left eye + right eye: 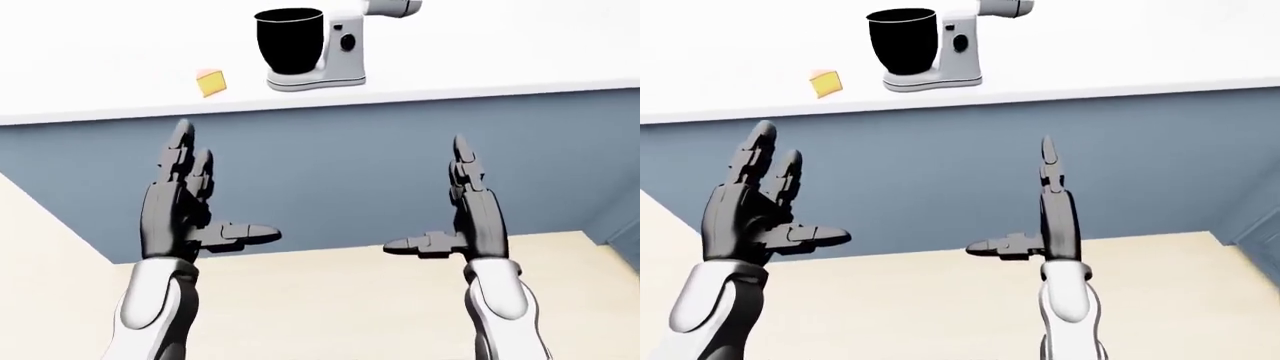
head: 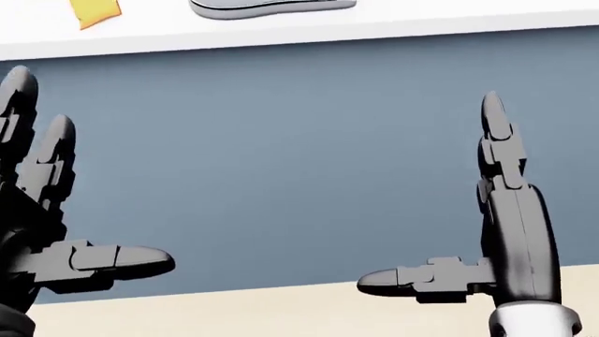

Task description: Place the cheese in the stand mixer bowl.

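Observation:
A yellow wedge of cheese (image 1: 210, 82) lies on the white counter (image 1: 100, 75), left of a white stand mixer (image 1: 335, 52) with a black bowl (image 1: 289, 39). The head view shows only the cheese's corner (image 2: 93, 11) and the mixer's base (image 2: 272, 7) at its top edge. My left hand (image 1: 205, 206) and right hand (image 1: 450, 206) are raised below the counter, in front of its blue-grey face. Both are open, fingers up and thumbs pointing inward, holding nothing. Neither touches the cheese or the mixer.
The blue-grey cabinet front (image 1: 340, 165) runs under the counter across the view. Beige floor (image 1: 330, 300) lies below it. The counter's left corner (image 1: 10, 180) recedes to the left; a second blue panel (image 1: 620, 225) shows at the right edge.

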### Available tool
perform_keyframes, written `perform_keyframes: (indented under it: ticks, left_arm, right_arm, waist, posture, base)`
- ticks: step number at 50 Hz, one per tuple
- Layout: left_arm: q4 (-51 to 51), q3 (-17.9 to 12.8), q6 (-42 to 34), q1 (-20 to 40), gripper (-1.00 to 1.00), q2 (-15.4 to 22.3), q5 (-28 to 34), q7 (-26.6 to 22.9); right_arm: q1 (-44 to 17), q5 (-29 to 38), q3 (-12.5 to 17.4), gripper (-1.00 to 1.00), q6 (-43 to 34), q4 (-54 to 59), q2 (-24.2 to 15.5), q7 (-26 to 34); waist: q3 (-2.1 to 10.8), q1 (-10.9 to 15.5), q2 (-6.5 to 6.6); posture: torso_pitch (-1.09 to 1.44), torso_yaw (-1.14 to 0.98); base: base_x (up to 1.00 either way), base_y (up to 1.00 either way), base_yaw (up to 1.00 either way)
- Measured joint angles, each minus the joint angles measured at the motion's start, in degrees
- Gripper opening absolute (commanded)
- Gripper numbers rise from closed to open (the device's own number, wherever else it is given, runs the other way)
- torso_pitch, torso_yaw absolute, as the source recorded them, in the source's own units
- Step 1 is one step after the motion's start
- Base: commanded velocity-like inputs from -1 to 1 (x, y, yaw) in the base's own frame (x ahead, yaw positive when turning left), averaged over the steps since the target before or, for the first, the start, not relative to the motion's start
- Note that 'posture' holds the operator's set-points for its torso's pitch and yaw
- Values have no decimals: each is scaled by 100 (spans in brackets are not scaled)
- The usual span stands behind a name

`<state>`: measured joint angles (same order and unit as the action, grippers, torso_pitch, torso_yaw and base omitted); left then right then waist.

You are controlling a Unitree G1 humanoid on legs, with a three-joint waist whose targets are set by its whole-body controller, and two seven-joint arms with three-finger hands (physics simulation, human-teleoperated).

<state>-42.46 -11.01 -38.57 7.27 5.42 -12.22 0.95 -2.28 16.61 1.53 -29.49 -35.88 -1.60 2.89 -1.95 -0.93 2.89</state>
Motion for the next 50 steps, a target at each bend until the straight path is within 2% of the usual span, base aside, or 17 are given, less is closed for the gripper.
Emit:
perform_keyframes:
  ticks: [1, 5, 12, 15, 17, 19, 21, 25, 27, 28, 32, 38, 40, 42, 45, 47, 50]
  left_arm:
    - [-1, -3, 7, -1, 100, 5, 0, -5]
    - [148, -120, -45, -59, 100, 35, 55, 28]
    - [42, -68, -40, -41, 100, 29, 61, 8]
    - [12, -76, -20, -35, 100, 22, 55, -4]
    - [46, -1, -22, -81, 100, -28, 41, -25]
    - [79, 39, -89, -105, 100, -31, 22, -45]
    - [44, 28, -103, -102, 100, -27, 26, -49]
    - [-45, 32, -11, -86, 100, -37, 37, -68]
    - [-61, 25, -9, -75, 100, -34, 29, -77]
    - [-53, -10, -5, -71, 100, -3, 31, -76]
    - [59, -120, -45, -162, 100, -7, 91, -25]
    - [10, -50, 2, -126, 100, -11, 80, -63]
    - [-15, -49, 32, -108, 100, -13, 76, -72]
    - [20, 27, 43, -158, 100, -61, 63, -93]
    - [67, 34, -38, -171, 100, -56, 39, -117]
    - [10, -6, -44, -132, 100, -48, 33, -106]
    - [-83, -9, 2, -107, 100, -47, 19, -101]
  right_arm:
    - [-15, -3, -8, 100, 4, -8, 2, 2]
    - [26, -49, -158, 100, -33, 108, 59, 54]
    - [-21, -23, -77, 100, -32, -21, 35, 28]
    - [-36, -11, -96, 100, -21, -61, 29, 27]
    - [3, 8, -45, 100, -47, -22, 5, 20]
    - [57, 28, -17, 100, -111, 33, 12, 9]
    - [42, 39, -24, 100, -141, 21, 12, 4]
    - [21, 42, -33, 100, -83, -71, 9, 0]
    - [12, 45, -34, 100, -76, -69, 7, 1]
    - [-1, 44, -59, 100, -72, -62, 40, 3]
    - [64, 4, -198, 100, -123, 29, 67, 65]
    - [21, 41, -121, 100, -86, -91, 52, 28]
    - [10, 45, -123, 100, -58, -113, 46, 20]
    - [46, 54, -65, 100, -63, -55, 22, 10]
    - [80, 68, -39, 100, -152, 21, 27, -1]
    - [46, 69, -53, 100, -156, -20, 24, -1]
    - [26, 63, -54, 100, -115, -79, 22, -2]
  waist:
    - [42, 12, 157]
    - [11, 123, 72]
    - [-5, 76, -374]
    - [26, 67, -613]
    - [-9, 3, -498]
    - [39, 9, -554]
    - [70, 25, -503]
    - [-12, 8, -154]
    - [12, -1, 99]
    - [56, 35, 153]
    - [13, 118, -18]
    - [-20, 67, -435]
    - [18, 51, -613]
    - [-13, -8, -503]
    - [60, 12, -541]
    - [49, 27, -418]
    - [-16, 8, -141]
  posture:
    - [0, 0]
    - [0, 0]
    - [0, 0]
    - [0, 0]
    - [0, 0]
    - [0, 0]
    - [0, 0]
    - [0, 0]
    - [0, 0]
    - [0, 0]
    - [0, 0]
    - [0, 0]
    - [0, 0]
    - [0, 0]
    - [0, 0]
    - [0, 0]
    - [0, 0]
  base:
    - [0, 27, 0]
    - [0, 27, 0]
    - [0, 27, 0]
    - [0, 27, 0]
    - [0, 27, 0]
    - [0, 27, 0]
    - [0, 27, 0]
    - [0, 27, 0]
    - [0, 27, 0]
    - [0, 26, 0]
    - [0, 27, 0]
    - [0, 27, 0]
    - [0, 27, 0]
    - [0, 27, 0]
    - [0, 27, 0]
    - [0, 27, 0]
    - [0, 27, 0]
